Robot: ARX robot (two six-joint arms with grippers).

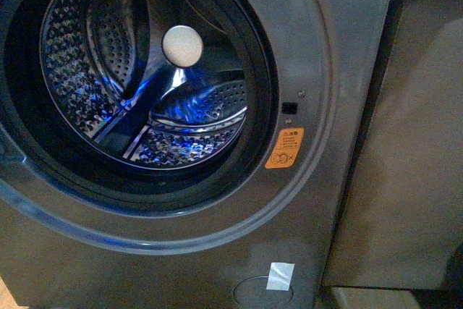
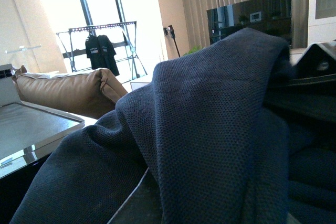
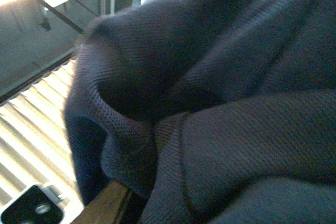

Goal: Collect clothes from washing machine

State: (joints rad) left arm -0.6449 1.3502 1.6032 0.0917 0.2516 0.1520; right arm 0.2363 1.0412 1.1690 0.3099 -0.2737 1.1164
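grey metallic front-loading washing machine (image 1: 311, 200): its perforated steel drum (image 1: 94, 56) shows no garment inside. the soft dark navy knitted clothes (image 2: 210, 129) hang draped right against both wrist cameras. they look light and limp and likely to slide, so are best pinched through a bunched fold. cloth hides both hands, so i cannot tell their grip.

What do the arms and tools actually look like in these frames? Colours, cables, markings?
Little shows. Left tool: only a black, angular, hard-edged piece with a paler rim, poking out from behind the clothes. No cables or markings visible. Right tool: fully hidden by fabric in its wrist view. The front view shows neither arm.
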